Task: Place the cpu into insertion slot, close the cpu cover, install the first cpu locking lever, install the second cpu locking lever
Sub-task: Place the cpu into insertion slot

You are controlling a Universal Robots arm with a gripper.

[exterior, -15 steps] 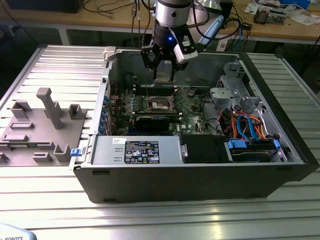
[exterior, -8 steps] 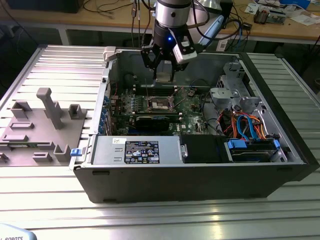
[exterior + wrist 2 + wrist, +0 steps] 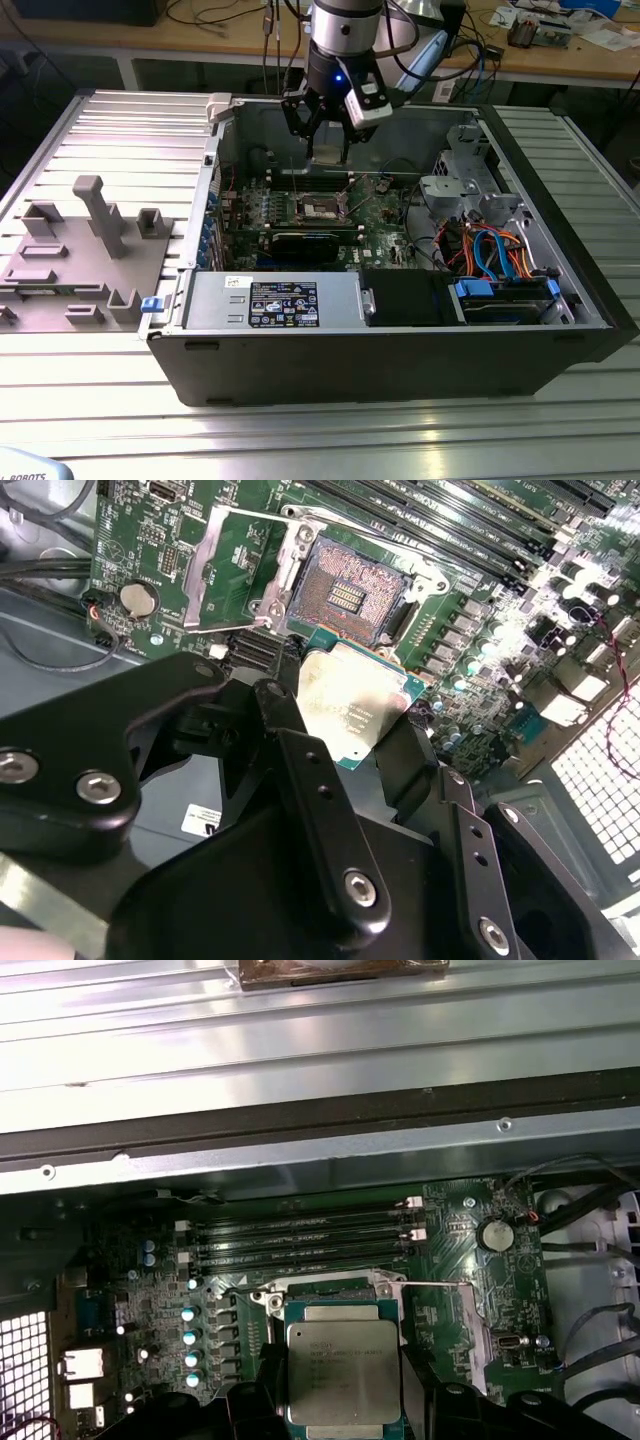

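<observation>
CPU POISED OVER OPEN SOCKET: You have the end effector (image 3: 326, 140) clenched on the cpu (image 3: 352, 702), gripping two opposite edges with the metal top up. It hovers over the green board inside the open computer case (image 3: 400, 340) on the desk (image 3: 120, 120). The insertion slot (image 3: 345, 590) lies bare below and near the chip, not touching it, with its pin field exposed. The cpu cover (image 3: 235, 565) stands swung open beside it. This looks like the first step, placement, not yet done. Seating the chip likely calls for squaring its edges to the socket rim and a level, gentle descent.
</observation>
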